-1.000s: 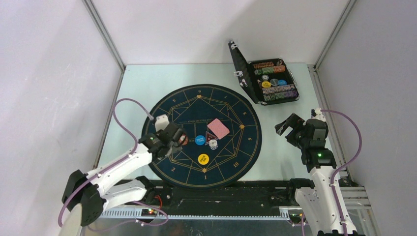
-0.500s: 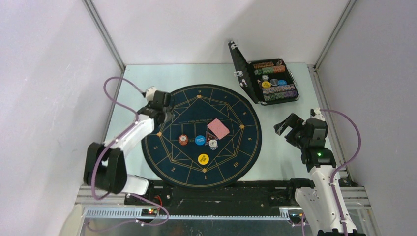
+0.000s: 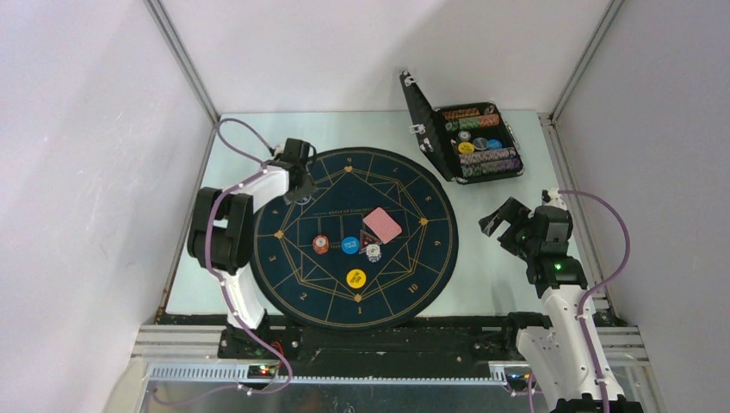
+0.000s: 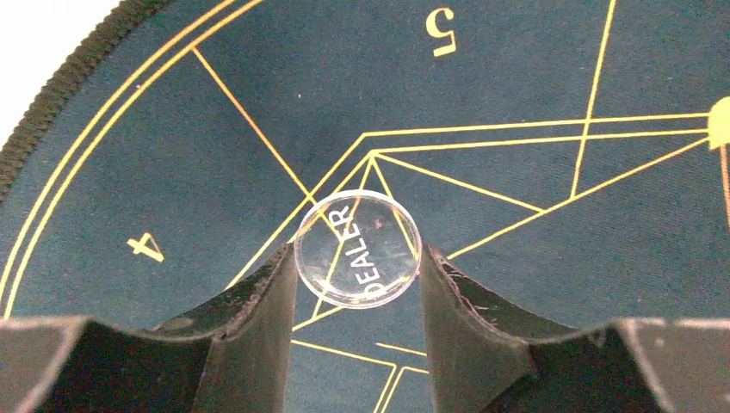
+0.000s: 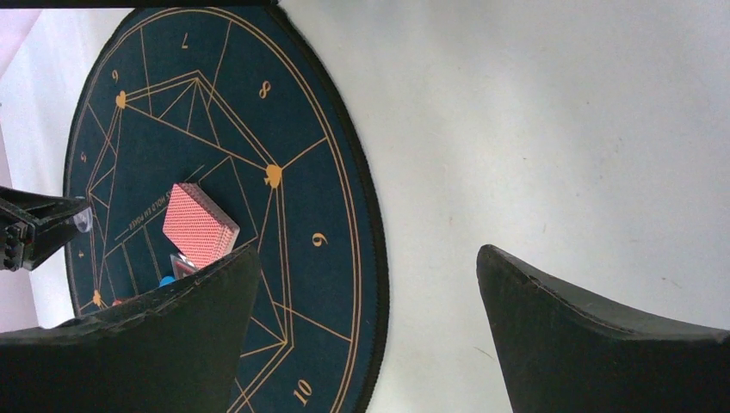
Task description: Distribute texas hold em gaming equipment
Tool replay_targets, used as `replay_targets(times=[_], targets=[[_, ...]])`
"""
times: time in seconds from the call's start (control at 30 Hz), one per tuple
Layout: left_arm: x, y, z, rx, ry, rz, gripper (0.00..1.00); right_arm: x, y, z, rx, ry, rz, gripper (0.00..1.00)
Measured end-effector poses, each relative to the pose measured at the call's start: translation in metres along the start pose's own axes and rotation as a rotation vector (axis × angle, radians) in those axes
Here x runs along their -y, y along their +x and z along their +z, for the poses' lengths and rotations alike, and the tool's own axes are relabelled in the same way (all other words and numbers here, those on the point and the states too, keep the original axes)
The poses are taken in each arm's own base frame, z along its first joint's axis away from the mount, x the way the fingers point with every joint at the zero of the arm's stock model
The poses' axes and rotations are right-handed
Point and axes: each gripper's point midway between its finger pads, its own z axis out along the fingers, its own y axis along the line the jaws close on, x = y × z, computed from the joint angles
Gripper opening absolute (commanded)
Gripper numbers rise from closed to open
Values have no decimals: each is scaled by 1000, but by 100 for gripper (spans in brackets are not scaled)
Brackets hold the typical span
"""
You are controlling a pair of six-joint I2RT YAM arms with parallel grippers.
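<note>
**Left claw holding DEALER button over mat edge, right claw open and idle**

- Left claw is clamped on a clear round disc, one finger on each side of its rim. White print on the disc reads "DEALER".
- The disc sits above the dark-blue mat, over a node of gold lines between the gold numerals "4" and "5". From the top camera that is the mat's far-left rim area. Can't tell whether the disc touches the mat.
- Right claw has its jaws spread wide with nothing between them. It hangs over the bare counter, just right of the mat.
- Mat numerals legible: "7", "8", "9" and "10" from the right wrist camera. A small gold line of text runs near mat centre, too small to read.
- The card deck lies pink-red back up, near mat centre.
- Near side of the deck: orange-red disc, blue disc and white disc in a rough row, yellow disc closer to the arm bases. All have printing that is unreadable.
- A small dark triangular marker sits between the blue and white discs, just beside the deck.
- The black case stands open on the far-right counter, with rows of chips inside.
</note>
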Motion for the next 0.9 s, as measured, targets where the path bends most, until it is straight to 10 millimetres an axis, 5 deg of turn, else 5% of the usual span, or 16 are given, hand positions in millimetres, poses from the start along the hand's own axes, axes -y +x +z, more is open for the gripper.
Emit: replay_targets(times=[0.1,0.27,0.5,0.7,0.77,0.9], targets=[[-1,7,8,-31,-13,9,39,0,1,1,-8,1,2,100],[-7,17,10,-67,-34,27,94,0,2,2,-13,0,3,100],[-4,12,0,-53,-15,40,100,-1,2,1,-14,-6,3,100],[27,-3,-53,42,103,141,100,-3,-1,-2,4,-18,-2,100],[50,9,-80,65,189,246,100,-4,-1,-3,7,-22,-4,100],[81,68,-120,32,397,522,100,-5,-1,-3,3,-30,-7,100]])
